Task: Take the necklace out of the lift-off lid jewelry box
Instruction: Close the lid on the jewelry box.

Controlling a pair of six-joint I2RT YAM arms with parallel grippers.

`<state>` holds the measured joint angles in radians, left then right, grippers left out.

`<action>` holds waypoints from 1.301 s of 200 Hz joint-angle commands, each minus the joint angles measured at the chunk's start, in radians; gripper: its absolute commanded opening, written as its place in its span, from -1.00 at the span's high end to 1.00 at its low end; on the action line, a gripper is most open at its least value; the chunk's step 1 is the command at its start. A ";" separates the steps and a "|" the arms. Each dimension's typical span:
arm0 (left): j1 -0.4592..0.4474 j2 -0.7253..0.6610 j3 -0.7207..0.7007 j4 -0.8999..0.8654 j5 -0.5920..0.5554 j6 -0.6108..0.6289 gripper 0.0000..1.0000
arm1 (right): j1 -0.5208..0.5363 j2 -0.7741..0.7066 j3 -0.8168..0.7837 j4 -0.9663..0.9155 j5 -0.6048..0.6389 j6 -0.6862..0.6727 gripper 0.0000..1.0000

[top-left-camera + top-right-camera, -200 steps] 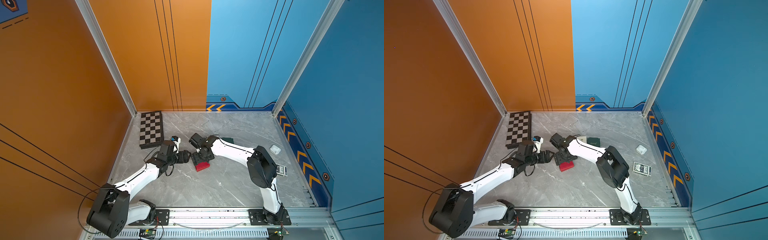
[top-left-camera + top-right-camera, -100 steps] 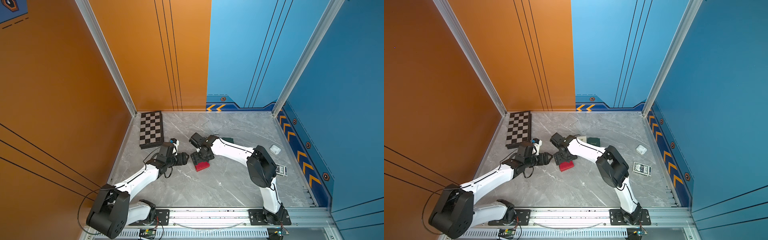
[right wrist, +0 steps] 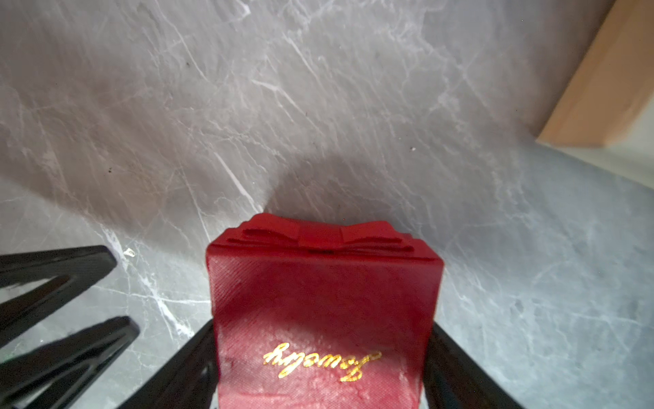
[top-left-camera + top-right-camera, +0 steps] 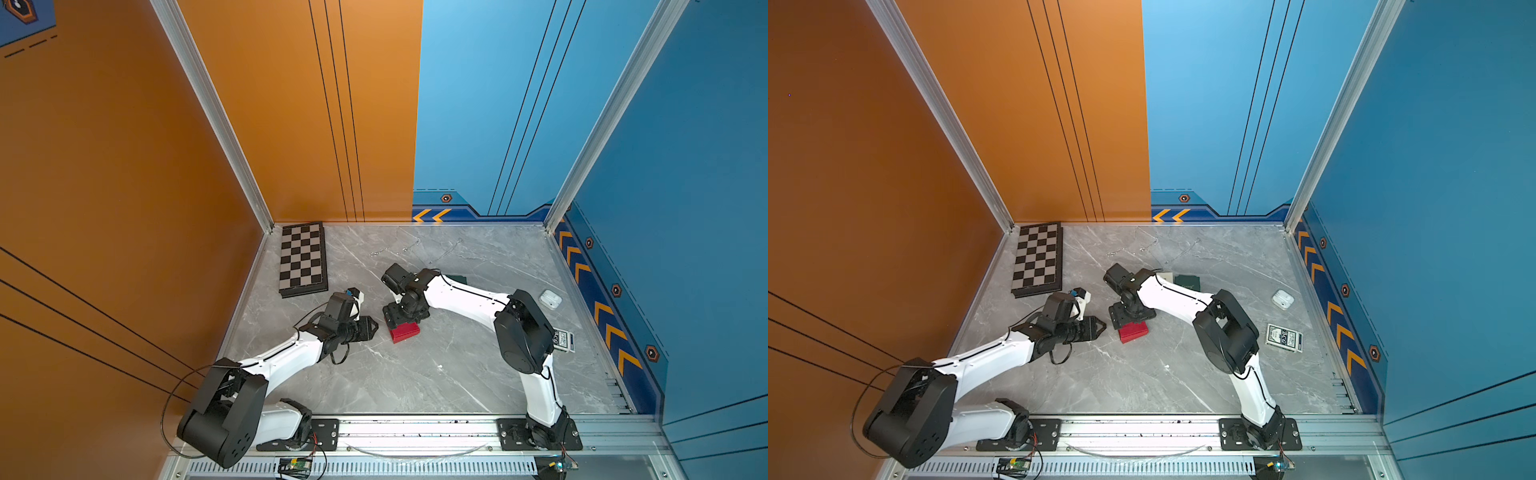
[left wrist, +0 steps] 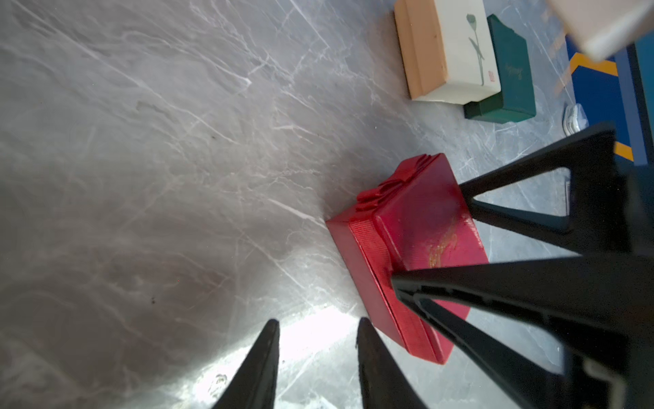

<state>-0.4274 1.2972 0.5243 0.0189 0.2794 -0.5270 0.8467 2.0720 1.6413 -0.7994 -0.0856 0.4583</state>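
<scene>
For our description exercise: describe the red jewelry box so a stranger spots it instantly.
On the grey marble table, look between the chessboard and the cream box beside the green box. The jewelry box, straddled by the right gripper, is the only red one, with bow and gold script.

Both top views look down from high above the red bow-topped jewelry box (image 4: 405, 332); both wrist views face it closely.

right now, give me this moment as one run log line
right gripper: shut on red jewelry box | left gripper: open, empty, beside box | lid: on, contents hidden
</scene>
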 commanded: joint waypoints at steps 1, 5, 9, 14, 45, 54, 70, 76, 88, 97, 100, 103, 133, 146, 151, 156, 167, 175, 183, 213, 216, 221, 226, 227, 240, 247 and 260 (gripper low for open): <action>-0.014 0.029 -0.019 0.074 0.053 -0.026 0.28 | 0.001 0.008 -0.035 0.006 -0.014 -0.025 -0.67; -0.016 0.036 -0.020 0.080 0.055 -0.027 0.29 | 0.001 0.007 -0.035 0.006 -0.015 -0.026 -0.67; -0.017 0.044 -0.020 0.087 0.055 -0.028 0.30 | 0.001 0.009 -0.037 0.006 -0.016 -0.025 -0.67; -0.019 0.055 -0.020 0.099 0.059 -0.030 0.32 | 0.002 0.009 -0.037 0.007 -0.016 -0.026 -0.67; -0.026 0.130 -0.006 0.154 0.083 -0.042 0.37 | 0.001 0.009 -0.041 0.006 -0.019 -0.025 -0.67; -0.031 0.149 -0.001 0.161 0.084 -0.043 0.38 | 0.002 0.009 -0.043 0.006 -0.019 -0.026 -0.66; -0.036 0.171 0.005 0.175 0.087 -0.044 0.40 | 0.001 0.009 -0.044 0.006 -0.019 -0.023 -0.67; -0.037 0.179 0.007 0.179 0.087 -0.046 0.41 | 0.002 0.009 -0.044 0.006 -0.019 -0.022 -0.66; -0.039 0.190 0.010 0.189 0.092 -0.048 0.43 | 0.002 0.009 -0.044 0.006 -0.019 -0.023 -0.67; -0.038 0.197 0.012 0.196 0.093 -0.048 0.46 | 0.002 0.008 -0.046 0.006 -0.020 -0.023 -0.67; -0.039 0.201 0.013 0.197 0.094 -0.049 0.46 | 0.002 0.008 -0.046 0.006 -0.020 -0.021 -0.66; -0.040 0.203 0.014 0.200 0.094 -0.051 0.46 | 0.001 0.008 -0.046 0.006 -0.021 -0.021 -0.66; -0.042 0.231 0.023 0.223 0.097 -0.055 0.50 | 0.004 0.008 -0.046 0.009 -0.031 -0.021 -0.65; -0.044 0.243 0.028 0.236 0.099 -0.059 0.50 | 0.008 0.009 -0.046 0.009 -0.036 -0.021 -0.65; -0.045 0.248 0.030 0.243 0.101 -0.060 0.50 | 0.008 0.009 -0.046 0.009 -0.038 -0.021 -0.65; -0.046 0.253 0.031 0.250 0.103 -0.064 0.50 | 0.009 0.008 -0.046 0.009 -0.040 -0.021 -0.65; -0.049 0.260 0.035 0.260 0.104 -0.067 0.50 | 0.010 0.009 -0.046 0.011 -0.044 -0.020 -0.64; -0.053 0.264 0.038 0.260 0.105 -0.067 0.50 | 0.012 0.010 -0.046 0.011 -0.047 -0.021 -0.65; -0.056 0.270 0.044 0.263 0.105 -0.067 0.50 | 0.012 0.009 -0.046 0.011 -0.047 -0.020 -0.65; -0.070 0.285 0.054 0.277 0.104 -0.072 0.49 | 0.012 0.008 -0.043 0.014 -0.065 -0.012 -0.65; -0.073 0.286 0.055 0.277 0.103 -0.073 0.49 | 0.011 0.009 -0.043 0.014 -0.068 -0.011 -0.64; -0.077 0.289 0.058 0.277 0.101 -0.073 0.49 | 0.013 0.009 -0.042 0.014 -0.071 -0.009 -0.65; -0.081 0.290 0.059 0.278 0.098 -0.074 0.49 | 0.014 0.009 -0.039 0.014 -0.077 -0.008 -0.64; -0.082 0.290 0.059 0.278 0.096 -0.074 0.49 | 0.013 0.009 -0.039 0.014 -0.079 -0.007 -0.64; -0.093 0.297 0.064 0.277 0.090 -0.077 0.49 | 0.014 0.017 -0.034 0.014 -0.101 0.001 -0.64; -0.098 0.300 0.068 0.279 0.087 -0.078 0.49 | 0.016 0.020 -0.031 0.014 -0.104 0.003 -0.65; -0.107 0.304 0.073 0.279 0.080 -0.079 0.49 | 0.017 0.026 -0.028 0.014 -0.115 0.010 -0.64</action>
<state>-0.4835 1.5623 0.5655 0.2470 0.3370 -0.5995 0.8307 2.0674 1.6302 -0.7876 -0.1017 0.4530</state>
